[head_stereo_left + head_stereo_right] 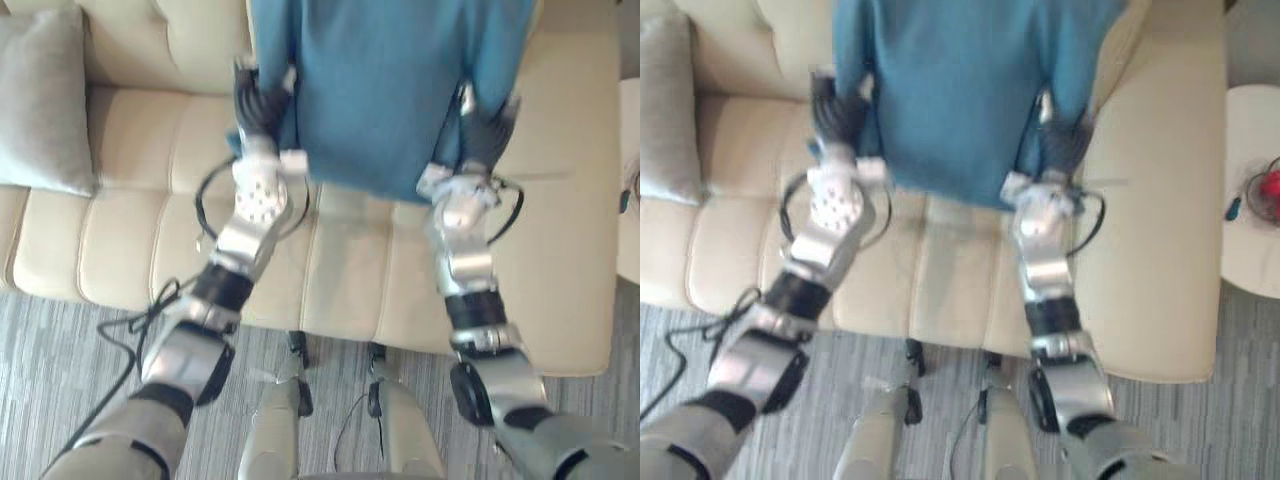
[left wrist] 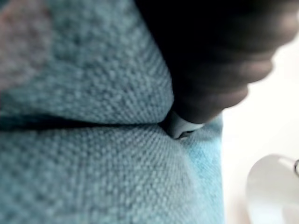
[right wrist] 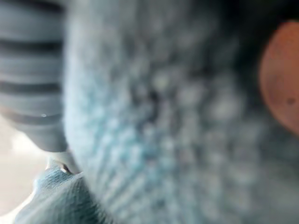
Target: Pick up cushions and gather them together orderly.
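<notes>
A blue cushion [image 1: 385,90] hangs upright over the seat of a cream sofa [image 1: 350,260], held between my two hands. My left hand [image 1: 258,105] grips its left edge and my right hand [image 1: 485,130] grips its right edge, with the fingers mostly behind the fabric. In the left wrist view a pale-tipped dark finger [image 2: 187,123] digs into a fold of the blue cushion [image 2: 93,93]. The right wrist view has the blue weave [image 3: 177,116] pressed close against the hand. A grey cushion [image 1: 40,100] leans on the sofa's back at the far left.
A round white side table [image 1: 1255,200] with a red thing [image 1: 1270,190] on it stands to the right of the sofa. Grey striped carpet [image 1: 60,340] runs along the sofa's front edge.
</notes>
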Controlling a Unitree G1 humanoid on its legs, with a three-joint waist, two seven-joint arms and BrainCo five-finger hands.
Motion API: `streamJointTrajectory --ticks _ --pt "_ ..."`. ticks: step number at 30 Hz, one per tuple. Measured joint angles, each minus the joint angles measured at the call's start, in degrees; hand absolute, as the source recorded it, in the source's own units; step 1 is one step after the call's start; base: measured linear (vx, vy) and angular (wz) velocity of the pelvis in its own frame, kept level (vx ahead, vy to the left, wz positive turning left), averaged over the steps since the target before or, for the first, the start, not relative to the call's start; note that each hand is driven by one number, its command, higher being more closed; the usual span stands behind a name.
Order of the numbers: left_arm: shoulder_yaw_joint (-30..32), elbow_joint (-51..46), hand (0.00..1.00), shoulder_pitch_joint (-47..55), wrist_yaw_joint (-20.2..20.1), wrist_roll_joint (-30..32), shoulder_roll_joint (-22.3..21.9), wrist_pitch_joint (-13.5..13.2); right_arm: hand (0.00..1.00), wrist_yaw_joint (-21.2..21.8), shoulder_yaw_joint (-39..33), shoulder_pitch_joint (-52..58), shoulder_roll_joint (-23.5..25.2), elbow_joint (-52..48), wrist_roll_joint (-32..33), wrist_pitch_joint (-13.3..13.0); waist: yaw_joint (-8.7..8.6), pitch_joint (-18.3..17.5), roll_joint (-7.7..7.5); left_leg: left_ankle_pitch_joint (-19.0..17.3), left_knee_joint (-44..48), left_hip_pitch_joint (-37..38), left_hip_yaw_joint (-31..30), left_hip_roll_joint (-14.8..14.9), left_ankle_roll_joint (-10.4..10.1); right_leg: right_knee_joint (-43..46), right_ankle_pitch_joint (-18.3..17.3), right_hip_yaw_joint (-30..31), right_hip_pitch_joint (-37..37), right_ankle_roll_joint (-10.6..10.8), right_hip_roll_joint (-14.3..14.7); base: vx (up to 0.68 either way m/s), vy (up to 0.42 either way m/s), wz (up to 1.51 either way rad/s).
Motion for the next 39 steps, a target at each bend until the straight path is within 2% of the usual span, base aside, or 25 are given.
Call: streamJointTrajectory --ticks 3,6,10,13,20,22,27,32,35,36,39 --pt "2.1 8.7 0.00 -10.6 0.2 0.0 -1.2 0.1 0.00 -0.4 -3.2 -10.4 -2.7 9.8 0.6 0.7 -0.04 1.5 1.17 2.5 -2.1 -3.1 -2.2 -0.1 -0.7 0.9 0.1 -1.7 -3.5 -0.2 0.0 0.00 -0.004 0.22" --pt "5.6 14.6 0.00 -14.4 -1.3 -0.6 -2.4 1.7 0.00 2.3 -4.4 -15.0 -3.3 15.4 5.6 3.4 -0.03 4.2 1.32 3.3 -2.8 -3.3 -2.6 0.1 -1.4 1.4 0.0 -2.2 -4.0 -0.2 0.0 0.03 -0.002 0.12" --pt "10.1 21.0 0.00 -14.2 -4.5 -2.8 -4.6 3.6 0.00 5.6 -5.3 -15.8 -3.3 19.3 11.1 4.0 -0.12 4.7 1.49 3.7 -2.8 -6.1 -2.9 0.2 -2.0 3.3 -0.5 -2.8 -7.3 -0.3 0.0 0.05 0.001 0.08" --pt "11.9 22.3 0.00 -13.0 -6.4 -2.9 -5.7 3.7 0.00 7.3 -6.0 -15.9 -3.2 20.4 14.3 4.4 -0.23 7.0 1.49 3.7 -2.8 -6.2 -3.2 0.3 -2.0 3.9 -1.1 -3.0 -7.5 -0.6 -0.1 0.02 0.004 0.04" --pt "14.0 22.3 0.00 -3.4 -9.2 -4.0 -9.2 4.3 0.00 10.1 -7.0 -13.8 -2.9 22.0 15.1 4.7 -0.83 8.0 1.41 3.7 -2.7 -6.6 -4.3 0.4 -2.0 7.1 -2.9 -4.2 -8.6 -0.9 -0.3 0.02 0.000 0.11" --pt "14.0 22.0 0.00 -1.0 -10.8 -4.2 -8.2 4.0 0.00 11.4 -7.3 -10.6 -2.9 21.6 16.1 4.2 -0.72 8.0 1.39 3.7 -2.6 -5.6 -4.7 0.4 -2.0 9.8 -4.3 -4.3 -8.5 -1.1 -0.5 0.01 -0.028 0.12" --pt "14.7 20.9 0.00 2.2 -14.0 -4.4 -3.4 3.4 0.00 15.4 -7.0 -4.8 -3.9 20.0 16.1 3.1 -0.75 8.0 1.34 3.6 -2.6 -4.9 -4.0 0.6 -2.0 10.1 -4.3 -3.8 -8.3 -1.1 -0.4 0.00 -0.017 -0.05" --pt "15.2 18.1 0.00 8.2 -15.9 -5.0 -0.1 3.2 0.00 17.6 -6.9 6.7 -5.3 11.7 16.5 2.7 -0.79 8.0 0.94 3.3 -2.1 -1.6 -3.9 0.9 -1.9 10.1 -4.3 -3.7 -4.7 -1.1 -0.1 0.01 -0.013 -0.01" --pt "15.1 11.2 0.00 16.4 -16.6 -4.9 1.7 2.2 0.00 19.3 -6.4 16.5 -5.7 2.2 15.9 1.8 -0.72 7.9 0.30 0.5 1.4 0.9 -3.3 1.1 -1.5 9.6 -4.7 -3.3 -0.7 -1.1 0.0 0.01 -0.038 -0.09" --pt "14.9 8.2 0.00 20.6 -17.3 -4.8 1.7 2.1 0.00 19.9 -5.8 21.2 -5.5 -1.1 15.5 1.6 -0.46 7.7 -0.33 -0.5 2.2 2.5 -2.6 1.2 -1.3 9.7 -5.2 -2.8 0.9 -1.1 -0.1 0.02 -0.041 -0.15" --pt "13.2 2.4 0.00 32.5 -18.8 -3.8 0.0 0.9 0.00 22.2 -4.8 34.1 -3.8 -7.3 12.8 0.6 -0.10 6.9 -1.57 -3.7 4.6 6.1 -2.2 1.4 -1.5 9.7 -6.8 -2.6 5.4 -1.1 -0.1 0.04 -0.038 -0.07"
